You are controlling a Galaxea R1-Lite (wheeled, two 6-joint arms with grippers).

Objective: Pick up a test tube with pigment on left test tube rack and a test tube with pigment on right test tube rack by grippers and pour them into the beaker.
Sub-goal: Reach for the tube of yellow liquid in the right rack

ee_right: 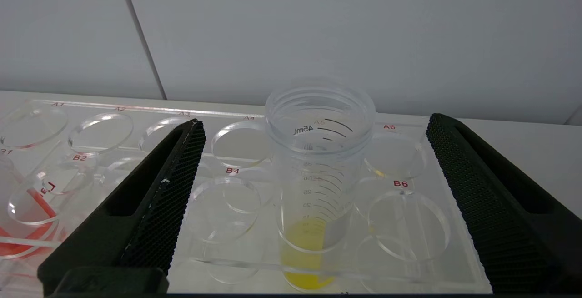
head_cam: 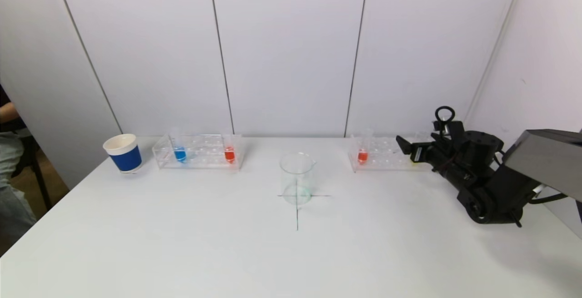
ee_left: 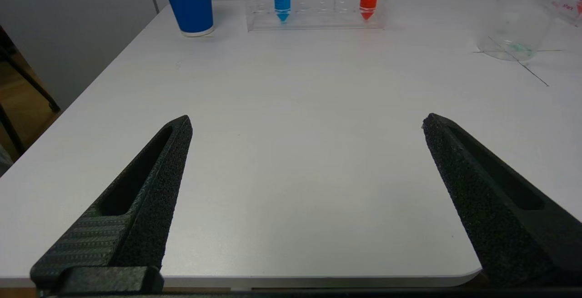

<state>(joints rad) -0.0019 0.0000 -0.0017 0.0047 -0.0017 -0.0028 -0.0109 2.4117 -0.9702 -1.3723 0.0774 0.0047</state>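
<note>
The left test tube rack (head_cam: 200, 151) is clear and holds a blue-pigment tube (head_cam: 180, 154) and a red-pigment tube (head_cam: 229, 154). The empty glass beaker (head_cam: 297, 179) stands mid-table on a drawn cross. On the right test tube rack (head_cam: 386, 154) stands a red-pigment tube (head_cam: 362, 154). My right gripper (head_cam: 407, 149) is at that rack's right end. In the right wrist view it (ee_right: 316, 120) is open, its fingers either side of a yellow-pigment tube (ee_right: 313, 184) without touching it. My left gripper (ee_left: 307, 120) is open and empty over the table's near edge, far from the blue tube (ee_left: 282, 4) and red tube (ee_left: 368, 2).
A blue paper cup with a white rim (head_cam: 123, 153) stands left of the left rack. White wall panels rise close behind both racks. A person's leg and a chair show past the table's left edge (head_cam: 18, 189).
</note>
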